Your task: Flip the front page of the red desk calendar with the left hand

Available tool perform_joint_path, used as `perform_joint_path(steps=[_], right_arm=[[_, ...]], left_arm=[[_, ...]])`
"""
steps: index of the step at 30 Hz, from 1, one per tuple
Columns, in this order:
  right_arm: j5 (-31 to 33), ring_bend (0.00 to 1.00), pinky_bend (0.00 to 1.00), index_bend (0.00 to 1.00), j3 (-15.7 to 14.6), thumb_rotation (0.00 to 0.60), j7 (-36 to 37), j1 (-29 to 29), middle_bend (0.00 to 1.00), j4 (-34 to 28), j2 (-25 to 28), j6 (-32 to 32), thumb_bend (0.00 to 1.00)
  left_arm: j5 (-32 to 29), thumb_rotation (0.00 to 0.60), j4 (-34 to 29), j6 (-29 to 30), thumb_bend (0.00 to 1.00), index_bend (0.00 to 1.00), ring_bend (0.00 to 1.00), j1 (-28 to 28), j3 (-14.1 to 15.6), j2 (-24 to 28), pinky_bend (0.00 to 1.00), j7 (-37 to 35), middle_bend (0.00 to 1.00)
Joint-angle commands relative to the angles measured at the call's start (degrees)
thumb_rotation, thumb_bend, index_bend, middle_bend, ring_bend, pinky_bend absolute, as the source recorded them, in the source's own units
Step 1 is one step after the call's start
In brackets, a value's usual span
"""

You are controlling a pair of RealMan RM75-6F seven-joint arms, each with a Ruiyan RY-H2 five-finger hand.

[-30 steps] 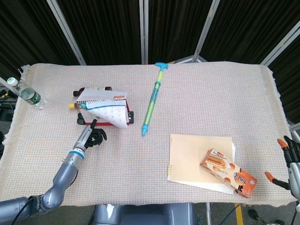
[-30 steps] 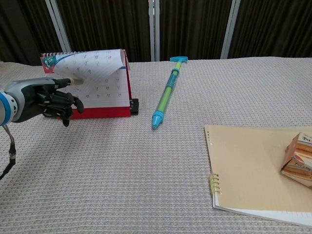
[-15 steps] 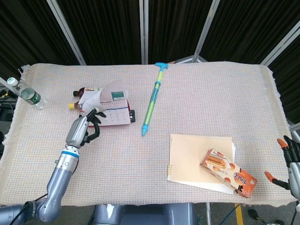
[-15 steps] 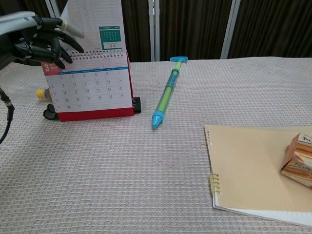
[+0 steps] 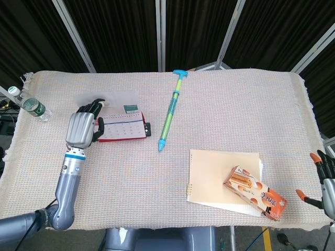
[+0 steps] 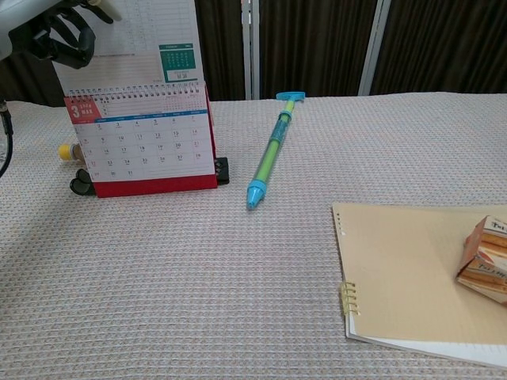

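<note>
The red desk calendar (image 5: 123, 129) (image 6: 150, 152) stands at the table's left, showing a March sheet. Its front page (image 6: 147, 41) (image 5: 116, 98) is lifted and stands upright above the spiral binding. My left hand (image 5: 82, 129) (image 6: 51, 32) is raised at the calendar's left side, level with the page's upper left edge. Its fingers are curled, and one light fingertip (image 6: 106, 10) touches the page; no pinch shows. My right hand (image 5: 326, 180) hangs off the table's right front corner, fingers apart, holding nothing.
A blue-green plunger toy (image 5: 170, 112) (image 6: 269, 150) lies right of the calendar. A tan notebook (image 5: 220, 175) (image 6: 412, 269) with a snack box (image 5: 255, 192) sits front right. A water bottle (image 5: 32, 106) lies far left; a yellow-capped bottle (image 6: 66, 150) lies behind the calendar.
My left hand rose higher from in front of the calendar, carrying the front page up with it. The page went from curled forward to upright, uncovering the March sheet.
</note>
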Motion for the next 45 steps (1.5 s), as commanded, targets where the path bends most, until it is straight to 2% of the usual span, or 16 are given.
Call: perform_joint_path(steps=[1,4,6,9,11,14,21,25,29,31,34,36,39,41,45], right_arm=[[0.4,0.0,0.0,0.01,0.1,0.6,0.0,0.2,0.0,0.2,-0.2,-0.4,0.07],[1.0,0.0,0.0,0.01,0.3,0.6,-0.2,0.4,0.0,0.5,-0.4,-1.0,0.07],[1.2,0.0,0.0,0.01,0.5,0.6,-0.3,0.5,0.0,0.6,-0.5,-1.1,0.07],[1.1,0.0,0.0,0.01,0.6,0.6,-0.4,0.5,0.0,0.9,-0.8,-0.8,0.07],[1.0,0.0,0.0,0.01,0.7,0.6,-0.4,0.5,0.0,1.1,-1.0,-0.6,0.07],[0.6,0.0,0.0,0.01,0.7,0.6,-0.1,0.4,0.0,1.3,-1.2,0.1,0.07],[-1.2,0.0,0.0,0.01,0.5,0.6,0.2,0.0,0.0,1.3,-1.4,2.1,0.07],[-1.9,0.0,0.0,0.01,0.3,0.6,0.3,-0.2,0.0,1.1,-1.4,2.6,0.07],[-2.3,0.0,0.0,0.01,0.2,0.6,0.2,-0.3,0.0,0.9,-1.3,3.0,0.07],[-2.6,0.0,0.0,0.01,0.1,0.6,0.2,-0.4,0.0,0.7,-1.2,3.3,0.07],[-3.1,0.0,0.0,0.01,0.0,0.6,0.2,-0.6,0.0,0.5,-1.2,3.9,0.07],[-3.2,0.0,0.0,0.01,0.0,0.6,0.2,-0.6,0.0,0.5,-1.1,4.0,0.07],[-3.5,0.0,0.0,0.01,-0.1,0.6,0.1,-0.7,0.0,0.4,-1.1,4.3,0.07],[-3.7,0.0,0.0,0.01,-0.2,0.6,0.1,-0.8,0.0,0.3,-1.1,4.4,0.07],[-4.0,0.0,0.0,0.01,-0.3,0.6,0.1,-0.8,0.0,0.3,-1.0,4.7,0.07]], left_arm=[[-4.8,0.6,3.6,-4.0,0.45,0.1,0.1,-2.8,-2.0,0.3,0.13,3.1,0.02],[-11.2,0.6,5.8,-9.9,0.23,0.0,0.02,-5.2,-2.4,1.8,0.09,6.7,0.0],[-17.0,0.6,5.8,-14.6,0.12,0.0,0.0,-6.6,-3.0,3.5,0.07,8.0,0.0],[-23.1,0.6,6.2,-20.0,0.02,0.0,0.0,-8.5,-2.5,5.5,0.07,9.7,0.0],[-25.4,0.6,6.2,-22.3,0.0,0.0,0.0,-9.2,-1.8,6.5,0.08,10.2,0.0],[-27.7,0.6,5.7,-24.8,0.0,0.0,0.0,-10.0,-1.2,8.1,0.08,9.5,0.0],[-27.6,0.6,2.6,-26.7,0.0,0.0,0.0,-10.3,0.4,12.5,0.08,6.5,0.0],[-27.6,0.6,1.1,-26.3,0.0,0.0,0.14,-10.9,2.1,14.0,0.16,5.8,0.03],[-27.8,0.6,0.5,-25.7,0.0,0.0,0.33,-11.3,2.9,14.8,0.26,5.3,0.17],[-27.7,0.6,0.0,-25.3,0.0,0.0,0.36,-11.5,3.3,15.3,0.28,4.9,0.19],[-25.1,0.6,-0.9,-22.6,0.0,0.0,0.36,-10.9,3.1,15.5,0.27,2.9,0.17],[-23.8,0.6,-1.4,-21.9,0.0,0.0,0.31,-10.5,3.1,15.6,0.23,1.7,0.11],[-20.6,0.6,-2.2,-20.0,0.0,0.0,0.17,-9.5,3.0,15.7,0.1,-0.8,0.01],[-18.0,0.6,-2.6,-18.3,0.0,0.0,0.09,-8.6,3.0,15.6,0.05,-2.4,0.0],[-12.3,0.6,-3.5,-14.7,0.0,0.0,0.0,-6.4,3.3,15.6,0.01,-6.1,0.0]])
